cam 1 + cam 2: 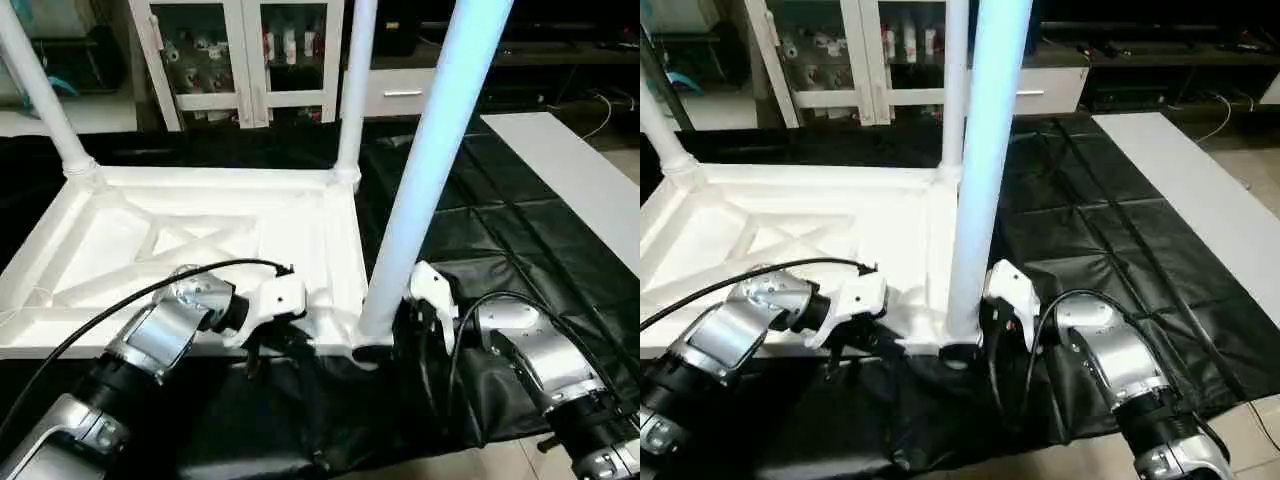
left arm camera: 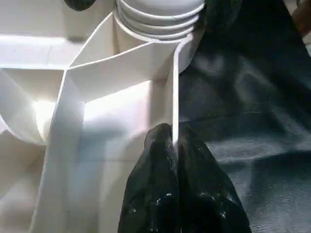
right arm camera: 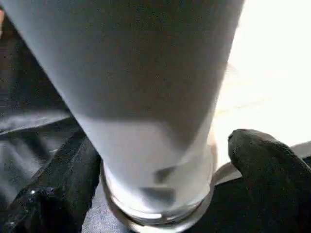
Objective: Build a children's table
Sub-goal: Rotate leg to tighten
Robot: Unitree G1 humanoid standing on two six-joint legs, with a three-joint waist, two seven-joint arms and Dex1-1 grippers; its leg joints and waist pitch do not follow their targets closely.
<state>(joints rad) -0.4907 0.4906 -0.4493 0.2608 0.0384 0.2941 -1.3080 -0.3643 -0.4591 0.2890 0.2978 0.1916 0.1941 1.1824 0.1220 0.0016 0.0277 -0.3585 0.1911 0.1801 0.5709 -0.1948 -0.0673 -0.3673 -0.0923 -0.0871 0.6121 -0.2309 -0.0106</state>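
The left gripper (image 2: 176,145) clamps the upturned tabletop's (image 1: 200,235) near rim to steady it on the black mat (image 1: 520,240), while the right gripper (image 3: 160,170), jaws apart, straddles the near-corner leg (image 1: 420,180) at its socket.

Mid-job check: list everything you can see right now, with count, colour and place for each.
tabletop: one, white, upside down on the black mat, ribs up
legs: three, white, upright in corner sockets, two far, one near
black mat: one, black, on the work table under the tabletop
flat board: one, white, beside the mat at right
cabinet: one, white, glass doors, at the back
left gripper: shut on the tabletop's near rim
right gripper: open, fingers either side of the near leg's base
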